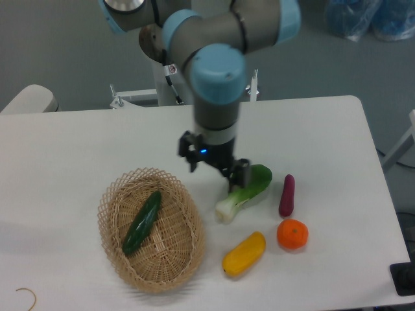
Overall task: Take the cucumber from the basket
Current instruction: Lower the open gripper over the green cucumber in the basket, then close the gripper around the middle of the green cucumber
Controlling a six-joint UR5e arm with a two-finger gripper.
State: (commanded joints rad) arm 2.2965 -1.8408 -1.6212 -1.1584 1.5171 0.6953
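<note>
A slim dark green cucumber (142,221) lies slanted inside the oval wicker basket (188,217) at the lower left of the table. My gripper (216,170) hangs above the table just right of the basket's far rim, up and to the right of the cucumber. Its two fingers stand apart with nothing between them, so it is open. One finger overlaps the leaf of the bok choy in this view.
A bok choy (246,188) lies right of the basket, with a purple eggplant (286,195), an orange (292,234) and a yellow vegetable (244,253) nearby. The robot base (174,71) stands at the table's back edge. A thin wire hook (27,297) lies at the front left corner.
</note>
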